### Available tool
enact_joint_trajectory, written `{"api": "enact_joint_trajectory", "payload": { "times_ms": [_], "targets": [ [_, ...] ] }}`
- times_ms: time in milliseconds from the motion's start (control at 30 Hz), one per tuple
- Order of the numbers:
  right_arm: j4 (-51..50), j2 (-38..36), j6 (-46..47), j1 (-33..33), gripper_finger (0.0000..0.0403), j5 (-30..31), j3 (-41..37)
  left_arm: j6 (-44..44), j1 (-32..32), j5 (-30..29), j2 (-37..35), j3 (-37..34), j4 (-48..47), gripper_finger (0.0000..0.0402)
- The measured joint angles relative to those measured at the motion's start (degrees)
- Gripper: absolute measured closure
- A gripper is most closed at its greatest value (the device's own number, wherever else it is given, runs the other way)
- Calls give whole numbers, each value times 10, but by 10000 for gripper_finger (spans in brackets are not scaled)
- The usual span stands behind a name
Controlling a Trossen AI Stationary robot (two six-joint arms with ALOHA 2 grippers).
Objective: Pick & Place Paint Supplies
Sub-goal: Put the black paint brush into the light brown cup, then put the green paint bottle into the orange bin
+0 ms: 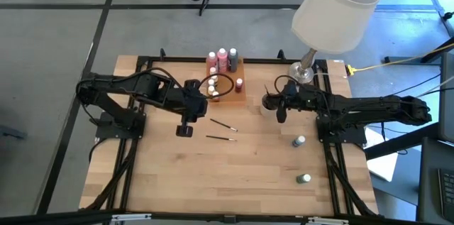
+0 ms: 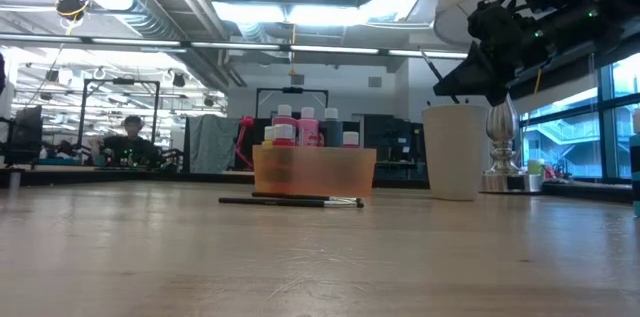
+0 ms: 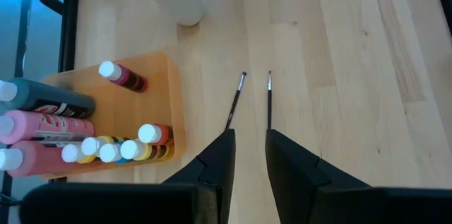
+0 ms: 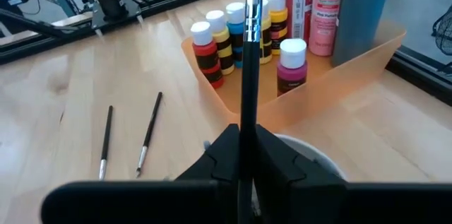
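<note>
An orange tray [image 1: 228, 83] at the table's far middle holds several paint bottles [image 4: 240, 33]. Two dark-handled paintbrushes [image 1: 222, 131] lie flat on the wood in front of it. My left gripper [image 3: 249, 157] hangs open above the table, just short of their near ends, with nothing between its fingers. My right gripper [image 4: 244, 146] is shut on a third paintbrush [image 4: 248, 75] right over the round pale cup [image 4: 314, 157], which stands to the right of the tray. My right gripper pinches the paintbrush's dark handle [image 4: 244, 121] between its two fingers, coming from the table's right side and slanting a little down. The brush runs on past the fingertips, its silver ferrule [image 4: 252, 22] on the far part. Its other end is hidden behind the fingers.
A lamp with a white shade [image 1: 335, 1] stands on a metal foot [image 1: 303, 73] at the far right. Two small bottles [image 1: 299, 140] [image 1: 303, 178] stand on the right side of the table. The near half of the wood is mostly bare.
</note>
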Motion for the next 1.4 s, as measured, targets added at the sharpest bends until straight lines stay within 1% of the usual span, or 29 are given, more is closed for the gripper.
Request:
{"api": "enact_joint_trajectory", "payload": {
  "times_ms": [200, 400, 667, 1000, 1133, 1400],
  "targets": [
    [-6, 0, -1, 0, 369, -2, 0, 0, 0, 0, 0, 0, 0, 327],
    [-34, 0, 0, 0, 368, -13, 0, 0, 0, 0, 0, 0, 0, 327],
    [-25, 0, 1, 0, 363, -15, 0, 0, 0, 1, 0, 0, 0, 327],
    [-29, 0, 14, 0, 312, -19, 0, 0, 0, 2, 0, 0, 5, 327],
    [-2, 0, 14, 0, 288, -19, 1, 0, 0, 2, 0, 0, 9, 327],
    [-6, -1, 1, 1, 258, -19, 67, 0, 0, 2, 0, 0, 1, 327]
  ]
}}
